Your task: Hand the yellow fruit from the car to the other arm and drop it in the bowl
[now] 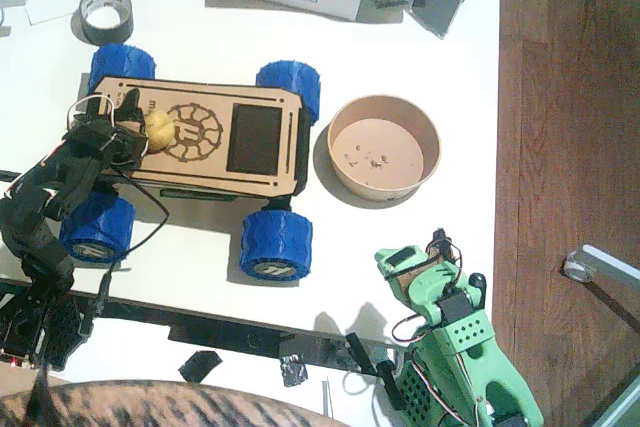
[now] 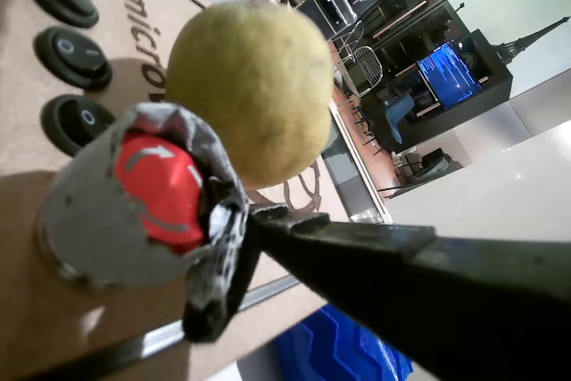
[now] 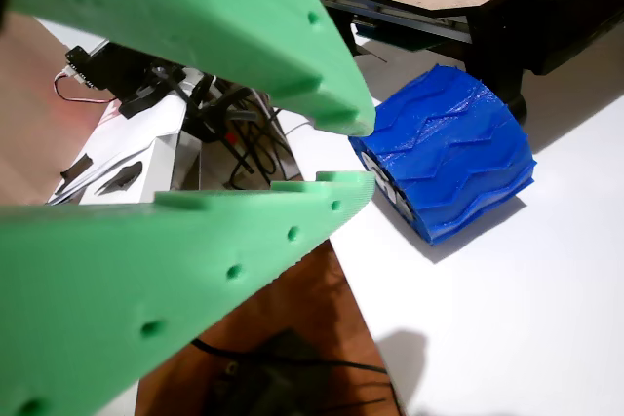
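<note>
The left end effector [image 1: 135, 137], black, reaches the yellow fruit [image 1: 159, 129] on the car [image 1: 215, 137]; whether it grips is unclear. The right end effector [image 3: 351, 151], green, is slightly parted and empty. The bowl [image 1: 385, 146] on the desk [image 1: 400, 57] right of the car holds only crumbs.

Small round dull-yellow fruit [image 1: 159, 128] sitting on flat tan wooden car [image 1: 255, 142], left end; round beige shallow bowl [image 1: 385, 146] lying right of car; grey tape roll [image 1: 106, 15] lying behind car.
</note>
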